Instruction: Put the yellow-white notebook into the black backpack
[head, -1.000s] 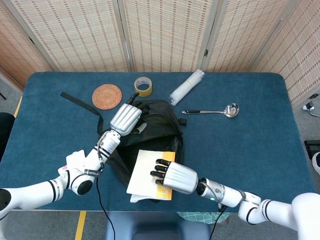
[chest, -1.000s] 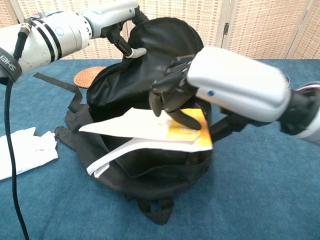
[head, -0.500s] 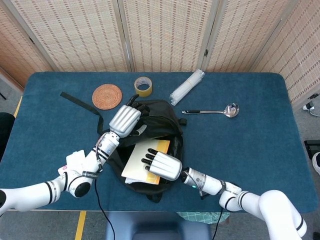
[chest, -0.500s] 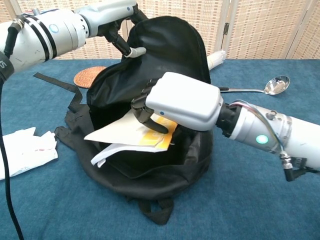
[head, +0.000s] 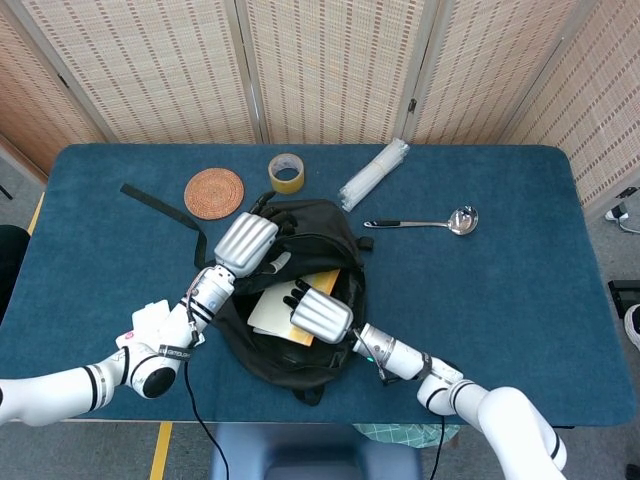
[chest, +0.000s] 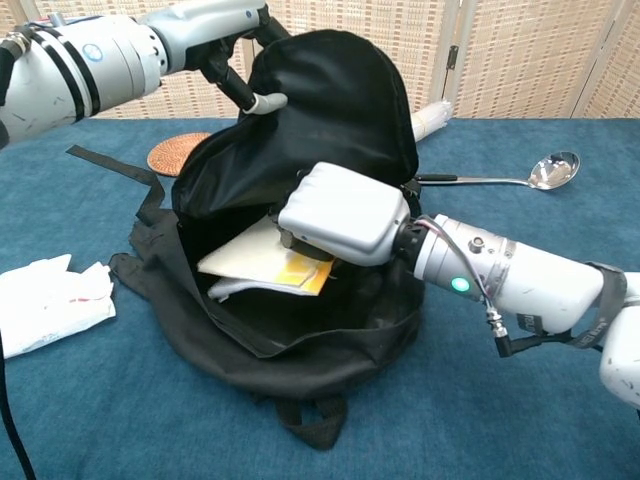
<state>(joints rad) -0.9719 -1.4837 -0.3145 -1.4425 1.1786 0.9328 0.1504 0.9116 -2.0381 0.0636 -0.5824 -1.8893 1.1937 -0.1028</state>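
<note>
The black backpack (head: 330, 235) (chest: 340, 110) lies open in the middle of the blue table. My left hand (head: 247, 243) (chest: 215, 30) grips its upper flap and holds the mouth open. The yellow-white notebook (head: 285, 305) (chest: 265, 262) sits partly inside the opening, tilted, its near end still showing. My right hand (head: 319, 314) (chest: 340, 212) holds the notebook at its yellow end, just inside the mouth of the bag. Its fingers are hidden under the palm in the chest view.
A white cloth (chest: 50, 300) (head: 152, 320) lies left of the bag. At the back are a round cork coaster (head: 214, 192), a tape roll (head: 287, 172), a clear wrapped bundle (head: 374, 172) and a metal ladle (head: 430, 221). A black strap (head: 160, 208) trails left.
My right hand has pushed the notebook from the bag's front rim further into the opening. The left hand has kept the flap raised.
</note>
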